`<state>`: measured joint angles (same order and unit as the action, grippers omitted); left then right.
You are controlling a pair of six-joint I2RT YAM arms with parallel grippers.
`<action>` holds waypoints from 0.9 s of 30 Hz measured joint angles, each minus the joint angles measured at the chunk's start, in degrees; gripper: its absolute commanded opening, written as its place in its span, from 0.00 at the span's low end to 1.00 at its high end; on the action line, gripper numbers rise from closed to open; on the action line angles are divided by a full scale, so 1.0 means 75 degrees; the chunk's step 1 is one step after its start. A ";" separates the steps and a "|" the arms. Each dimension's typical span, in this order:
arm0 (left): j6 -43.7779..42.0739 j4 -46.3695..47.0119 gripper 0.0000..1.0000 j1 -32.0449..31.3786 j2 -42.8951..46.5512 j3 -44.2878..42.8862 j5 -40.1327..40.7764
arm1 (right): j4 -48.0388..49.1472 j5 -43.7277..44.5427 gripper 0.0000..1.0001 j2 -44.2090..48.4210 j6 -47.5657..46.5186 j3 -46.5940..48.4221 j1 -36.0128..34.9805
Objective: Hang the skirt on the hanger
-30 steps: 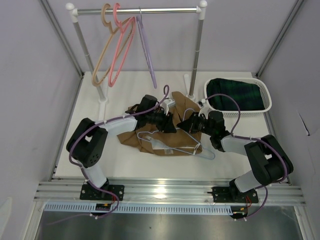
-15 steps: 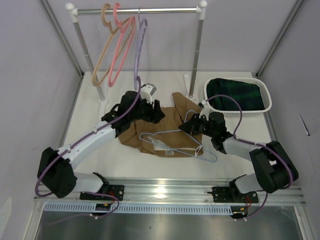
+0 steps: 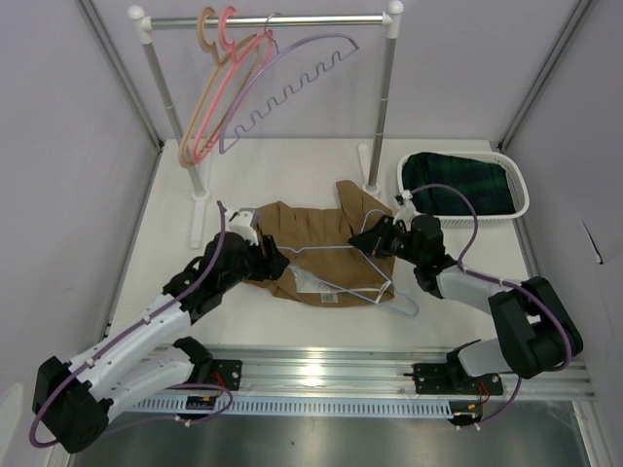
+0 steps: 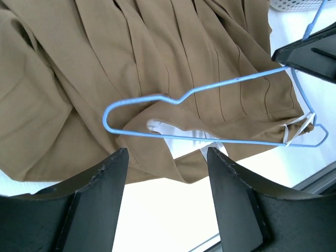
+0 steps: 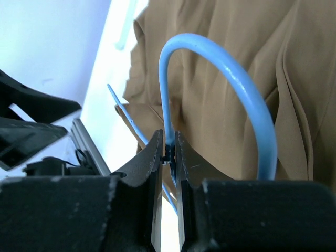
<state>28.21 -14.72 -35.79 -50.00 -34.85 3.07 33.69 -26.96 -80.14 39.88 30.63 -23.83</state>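
Observation:
The tan-brown skirt [image 3: 310,229] lies spread on the table's middle, with whitish lining at its near edge. The thin pale lavender-blue hanger [image 3: 326,248] is held up above it. My right gripper [image 3: 376,239] is shut on the hanger's wire by the hook [image 5: 220,68], at the skirt's right side [image 5: 294,63]. My left gripper [image 3: 277,265] is open and empty, held over the skirt's left edge. In the left wrist view, the hanger [image 4: 226,81] and skirt [image 4: 131,47] lie beyond its fingers [image 4: 94,199].
A clothes rack [image 3: 384,88] stands at the back with tan, pink [image 3: 234,97] and scalloped lavender [image 3: 292,83] hangers. A white basket [image 3: 516,209] with dark green plaid cloth [image 3: 458,185] sits at the back right.
My left arm has moved left and up, over the skirt's left edge. The scalloped hanger on the rack has swung round broadside. My right gripper still holds the hanger.

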 measured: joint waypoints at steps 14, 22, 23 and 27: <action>0.0866 -0.0181 0.62 -0.1029 0.0595 0.0603 0.1204 | 0.0335 0.0481 0.00 0.0096 0.1035 0.0020 0.0096; 0.0848 -0.0187 0.41 -0.1912 -0.0216 0.0440 0.1448 | 0.0189 0.0930 0.00 0.0149 0.1163 0.0050 0.0114; 0.0848 -0.0207 0.38 -0.2022 -0.0393 0.0356 0.1460 | 0.0163 0.0968 0.00 0.0149 0.1183 0.0050 0.0114; 0.0839 -0.0224 0.38 -0.2387 -0.1035 0.0090 0.1568 | 0.0079 0.1087 0.00 0.0149 0.1256 0.0079 0.0119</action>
<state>34.50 -16.40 -53.69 -57.76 -34.17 14.83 34.28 -18.81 -79.02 49.30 31.22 -22.94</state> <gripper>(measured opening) 0.375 0.141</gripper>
